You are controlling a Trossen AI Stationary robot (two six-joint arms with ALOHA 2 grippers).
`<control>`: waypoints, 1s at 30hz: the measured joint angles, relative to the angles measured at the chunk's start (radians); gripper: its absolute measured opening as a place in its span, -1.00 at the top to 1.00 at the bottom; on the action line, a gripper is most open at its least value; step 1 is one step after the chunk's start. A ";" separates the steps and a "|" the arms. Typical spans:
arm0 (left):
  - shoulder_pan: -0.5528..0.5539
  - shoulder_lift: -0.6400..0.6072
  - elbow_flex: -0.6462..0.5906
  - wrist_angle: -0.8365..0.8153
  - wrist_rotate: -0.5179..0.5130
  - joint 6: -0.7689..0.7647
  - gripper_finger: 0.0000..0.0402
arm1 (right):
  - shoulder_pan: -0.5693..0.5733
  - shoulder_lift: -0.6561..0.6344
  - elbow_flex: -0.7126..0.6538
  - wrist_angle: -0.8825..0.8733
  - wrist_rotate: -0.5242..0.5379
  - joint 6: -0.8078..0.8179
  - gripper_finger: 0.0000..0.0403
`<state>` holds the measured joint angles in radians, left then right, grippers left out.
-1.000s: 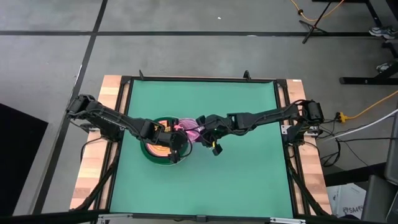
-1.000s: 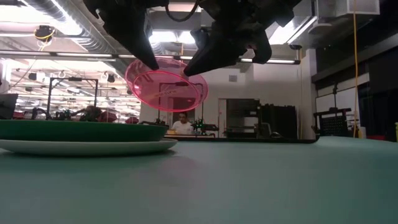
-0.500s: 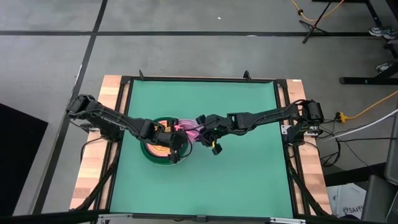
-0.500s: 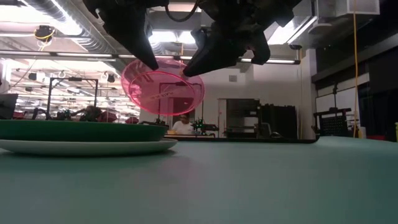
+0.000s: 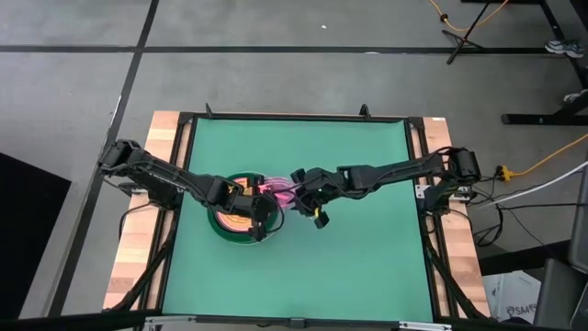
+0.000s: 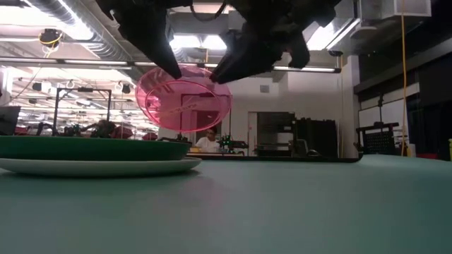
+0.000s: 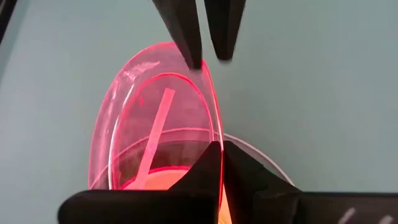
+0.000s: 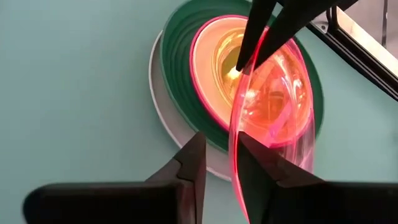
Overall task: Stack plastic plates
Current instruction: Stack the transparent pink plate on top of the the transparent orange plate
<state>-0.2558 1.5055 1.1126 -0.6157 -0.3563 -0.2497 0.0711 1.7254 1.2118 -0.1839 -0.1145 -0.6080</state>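
Pink translucent plate [image 6: 184, 104] is up in the air, tilted nearly on edge, just above and beside the stack [image 5: 235, 219] on the green desk [image 5: 367, 267]. Only the left arm has it. Left gripper [image 7: 221, 163] clamps the rim on one side, jaws closed down to the rim's thickness; right gripper [image 8: 217, 158] is opening off the opposite rim, jaws part open w/ the pink edge running btwn them. In the high view the two grippers meet right over the stack's edge nearest desk centre.

Stack, bottom up: white plate [image 8: 163, 106], dark green plate [image 8: 177, 68], magenta plate [image 8: 200, 59], then cream w/ small translucent orange/green-ish ones inside – exact count can't tell through the pink plate. In the low view white and green rims [image 6: 92, 148] lie flat on the desk, pink plate clear above them, not touching.

Rest of the plates: all in that one stack.
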 joint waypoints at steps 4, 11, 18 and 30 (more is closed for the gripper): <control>0.001 0.000 0.000 -0.019 -0.004 -0.003 0.99 | 0.001 -0.051 0.000 -0.049 0.054 -0.006 0.62; -0.010 0.000 -0.001 -0.048 -0.008 -0.010 0.99 | 0.001 -0.180 0.002 -0.163 0.115 -0.021 0.62; -0.046 -0.002 -0.001 -0.069 -0.061 -0.013 0.99 | 0.002 -0.322 0.001 -0.263 0.128 -0.025 0.62; -0.138 -0.004 0.000 -0.281 -0.156 -0.236 0.99 | 0.002 -0.570 0.001 -0.385 0.134 -0.016 0.62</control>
<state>-0.3938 1.5017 1.1122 -0.8970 -0.5126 -0.4852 0.0727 1.1549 1.2124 -0.5692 0.0195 -0.6242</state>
